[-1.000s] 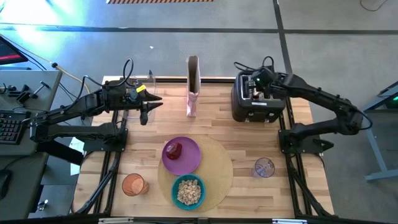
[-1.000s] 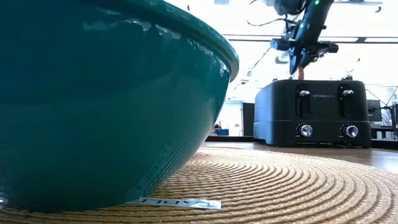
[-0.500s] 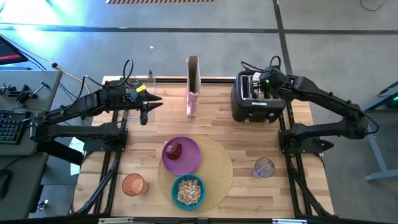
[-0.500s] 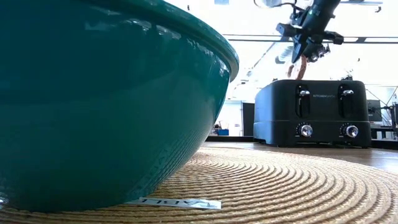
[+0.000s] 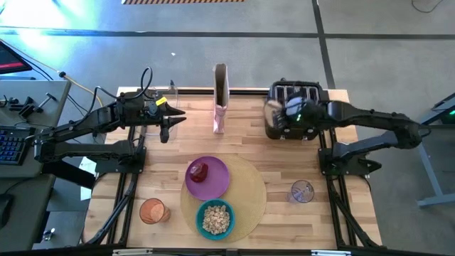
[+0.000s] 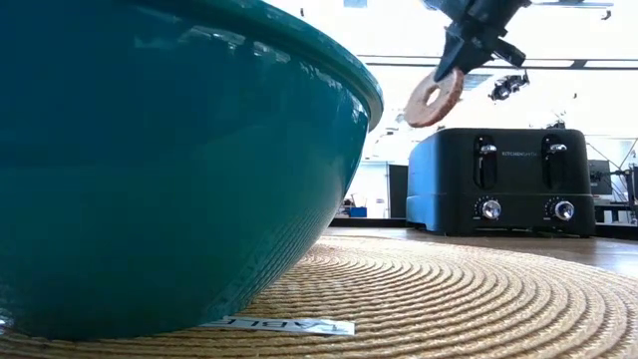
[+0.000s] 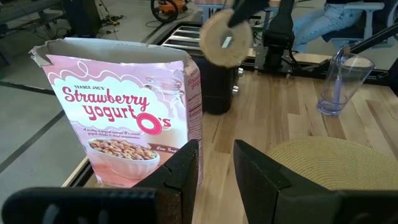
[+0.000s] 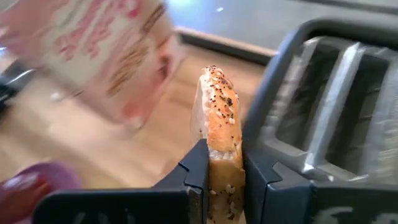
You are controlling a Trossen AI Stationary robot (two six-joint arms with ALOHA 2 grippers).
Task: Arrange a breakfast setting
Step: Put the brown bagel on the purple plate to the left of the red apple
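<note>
We had lifted the bagel (image 6: 435,97) clear of the toaster (image 6: 503,179), right pincer (image 8: 222,167) clamped on it above the toaster's near corner; plating came next, left pincer (image 7: 214,167) apart beside the cereal box (image 7: 124,124)

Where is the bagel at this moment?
The bagel is in the air, clamped in the right gripper, above the left edge of the black toaster at the table's far right, in the low view.
</note>
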